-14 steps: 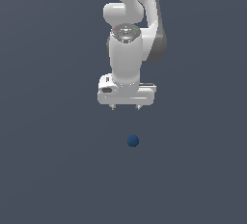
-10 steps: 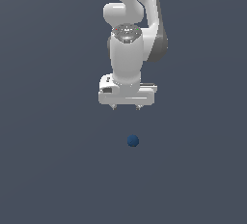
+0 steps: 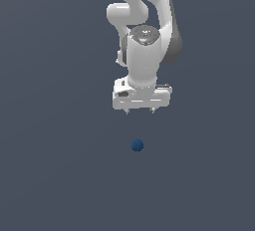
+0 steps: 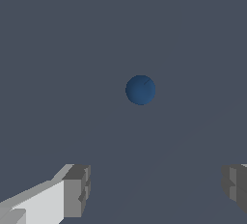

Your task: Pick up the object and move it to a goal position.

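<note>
Nothing about the ball (image 3: pixel 137 145) has changed since the earlier frames: it sits on the same spot of the dark grey counter (image 3: pixel 55 165), small, dark blue and smooth. What has shifted is the arm, and only slightly. The pincer (image 3: pixel 140 111) has eased a touch toward the exterior view's right and sits marginally lower than a moment ago, so the ball is now almost squarely at its 6 o'clock. Clear counter shows between the two, no contact at all. From the wrist view, the ball (image 4: pixel 140 90) shows round and unobstructed, with one grey fingertip (image 4: pixel 77 191) at roughly its 7 o'clock and the other at about 4 o'clock, spread far wider than the ball itself. So the pincer (image 4: pixel 157 189) stands parted and holds nothing. Above it, the white wrist (image 3: pixel 143 56) rises toward 12 o'clock and out of frame.
</note>
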Tool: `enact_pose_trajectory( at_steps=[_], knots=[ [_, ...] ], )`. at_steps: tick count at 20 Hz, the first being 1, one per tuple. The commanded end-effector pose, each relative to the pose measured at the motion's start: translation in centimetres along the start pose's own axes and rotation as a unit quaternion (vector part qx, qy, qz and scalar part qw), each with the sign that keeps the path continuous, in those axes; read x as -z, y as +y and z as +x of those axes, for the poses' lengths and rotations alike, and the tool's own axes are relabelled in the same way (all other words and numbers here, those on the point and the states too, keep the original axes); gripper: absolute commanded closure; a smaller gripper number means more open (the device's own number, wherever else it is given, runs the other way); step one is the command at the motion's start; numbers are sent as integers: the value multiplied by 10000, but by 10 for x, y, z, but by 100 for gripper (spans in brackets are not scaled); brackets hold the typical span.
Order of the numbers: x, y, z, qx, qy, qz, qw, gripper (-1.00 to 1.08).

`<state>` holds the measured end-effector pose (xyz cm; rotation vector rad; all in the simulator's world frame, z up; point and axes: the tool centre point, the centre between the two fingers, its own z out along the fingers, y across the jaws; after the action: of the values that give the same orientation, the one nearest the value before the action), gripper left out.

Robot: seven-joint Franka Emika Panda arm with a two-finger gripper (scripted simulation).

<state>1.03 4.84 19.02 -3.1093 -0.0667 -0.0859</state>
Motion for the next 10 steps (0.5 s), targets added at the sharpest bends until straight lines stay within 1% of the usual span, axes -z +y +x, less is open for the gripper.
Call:
enact_pose_trajectory(
  at_steps=[1,6,10],
  knots=[
    [-1,2,1,-29,-1,-2,10000,-92],
    [-7,2,6,-219,-21,-2,9998,-92],
    [-17,3,15,-501,-49,-7,9987,-92]
  ],
)
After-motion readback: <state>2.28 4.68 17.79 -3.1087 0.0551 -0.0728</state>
